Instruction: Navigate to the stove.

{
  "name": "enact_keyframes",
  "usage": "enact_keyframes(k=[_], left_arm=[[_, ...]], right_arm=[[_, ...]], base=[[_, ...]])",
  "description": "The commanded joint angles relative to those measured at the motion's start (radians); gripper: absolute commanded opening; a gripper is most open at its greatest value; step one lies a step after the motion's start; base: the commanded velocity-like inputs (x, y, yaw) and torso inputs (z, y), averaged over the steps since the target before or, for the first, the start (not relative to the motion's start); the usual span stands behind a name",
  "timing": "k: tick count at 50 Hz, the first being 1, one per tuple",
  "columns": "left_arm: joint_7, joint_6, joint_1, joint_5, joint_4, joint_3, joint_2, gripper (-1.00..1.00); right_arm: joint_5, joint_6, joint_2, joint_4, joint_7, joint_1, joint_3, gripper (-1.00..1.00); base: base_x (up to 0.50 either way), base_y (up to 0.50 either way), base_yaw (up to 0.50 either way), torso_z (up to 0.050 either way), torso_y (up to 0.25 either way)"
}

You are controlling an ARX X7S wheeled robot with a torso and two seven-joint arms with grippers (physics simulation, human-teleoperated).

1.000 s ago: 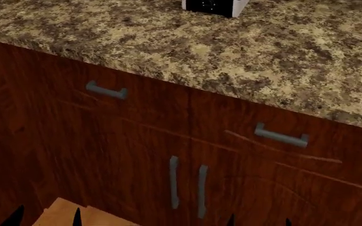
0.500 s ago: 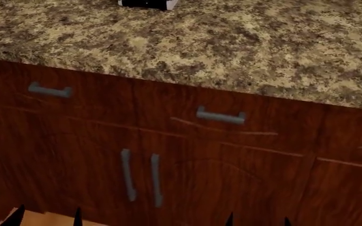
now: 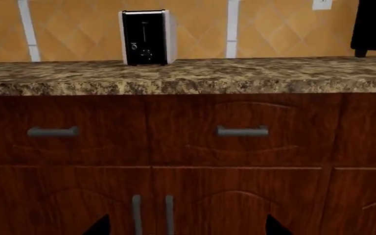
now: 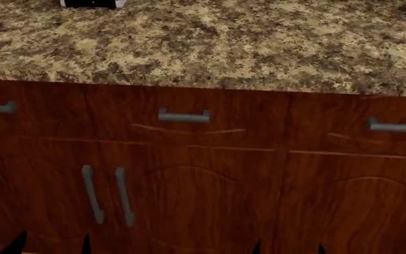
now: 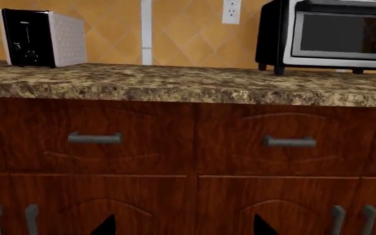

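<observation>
Where visible, speckled granite countertop (image 4: pixel 259 47), probably.

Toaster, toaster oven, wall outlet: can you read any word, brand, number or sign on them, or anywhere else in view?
No text can be read in any view.
Toaster: small pale marks near its controls, too small to read.
Toaster oven: no lettering shows.
Wall outlet: plain, no label.
Countertop and cabinet fronts: no markings.

Out of sight in the head view and both wrist views; nothing to tell of the stove's look, state, pose or place.
</observation>
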Motion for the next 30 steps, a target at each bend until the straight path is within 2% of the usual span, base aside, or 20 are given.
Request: enact_keyframes(k=[1, 6, 16, 30], left_arm=[[-0.007, -0.001, 0.002, -0.002, 0.004, 0.004, -0.004, 1.0], [-0.007, 0.004, 0.001, -0.003, -0.001, 0.005, -0.005, 1.0], [-0.011, 0.001, 0.001, -0.007, 0.004, 0.009, -0.008, 1.0], [-0.013, 0.006, -0.001, -0.011, 0.001, 0.015, -0.011, 1.0]], right_arm=[[0.001, -0.001, 0.005, -0.007, 0.006, -0.003, -0.005, 1.0], [0.0, -0.002, 0.003, 0.006, 0.01, 0.003, -0.006, 1.0], [0.001, 0.011, 0.003, 0.012, 0.013, 0.015, -0.014, 1.0], [-0.01, 0.047, 0.009, 0.01, 0.035, 0.021, -0.022, 1.0]], base=[[-0.01, 0.12, -0.5, 0.0, 0.0], [0.0, 0.13, -0.48, 0.0, 0.0], [0.0, 0.01, -0.02, 0.0, 0.0], [-0.46, 0.01, 0.0, 0.0, 0.0]])
